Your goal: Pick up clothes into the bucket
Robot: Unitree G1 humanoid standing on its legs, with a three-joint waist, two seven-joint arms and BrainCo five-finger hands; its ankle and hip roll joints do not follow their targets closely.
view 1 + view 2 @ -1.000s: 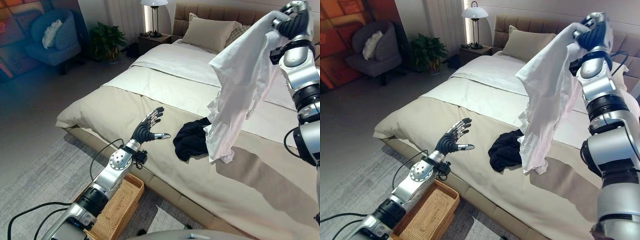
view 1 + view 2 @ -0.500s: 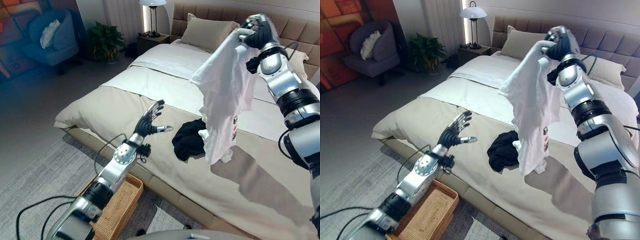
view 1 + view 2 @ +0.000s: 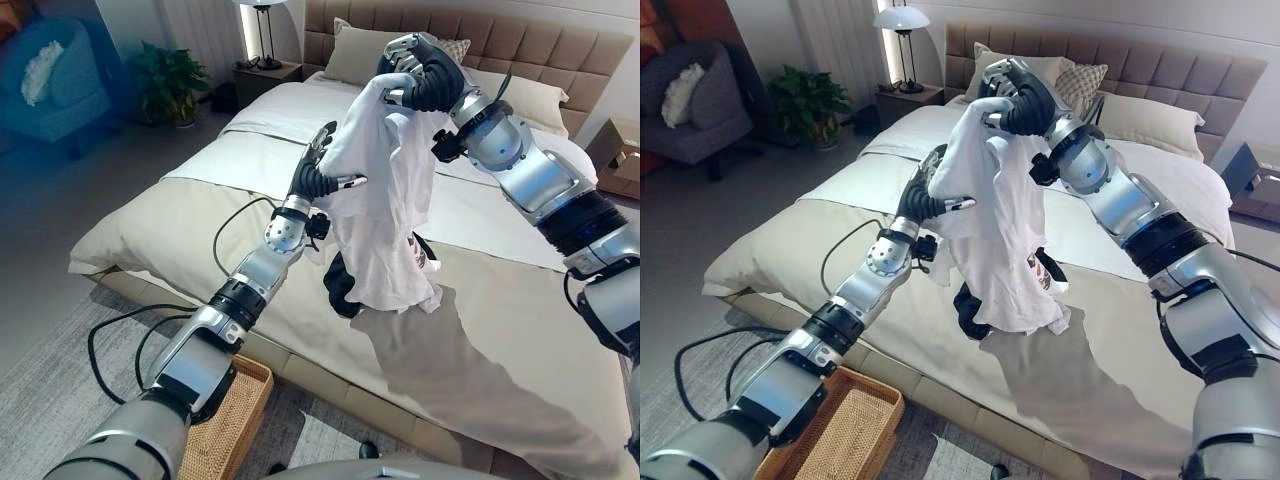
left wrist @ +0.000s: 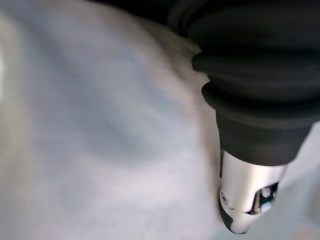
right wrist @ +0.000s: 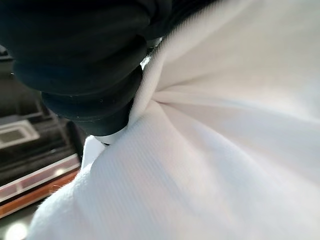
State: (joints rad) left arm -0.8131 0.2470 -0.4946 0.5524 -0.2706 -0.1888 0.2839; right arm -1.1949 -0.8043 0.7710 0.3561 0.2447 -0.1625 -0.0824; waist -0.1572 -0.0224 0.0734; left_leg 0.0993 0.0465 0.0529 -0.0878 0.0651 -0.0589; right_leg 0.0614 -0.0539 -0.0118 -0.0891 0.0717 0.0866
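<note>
Over beige bed (image 3: pixel 500 330), right hand (image 3: pixel 420 80) clutches white shirt (image 3: pixel 385 220); left hand (image 3: pixel 318 172) splayed.

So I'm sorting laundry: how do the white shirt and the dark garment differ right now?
The white shirt hangs in the air, bunched in the right hand; the dark garment lies crumpled on the bed, mostly hidden behind the shirt. The shirt looks larger. Both are over the bed, outside the basket.
</note>
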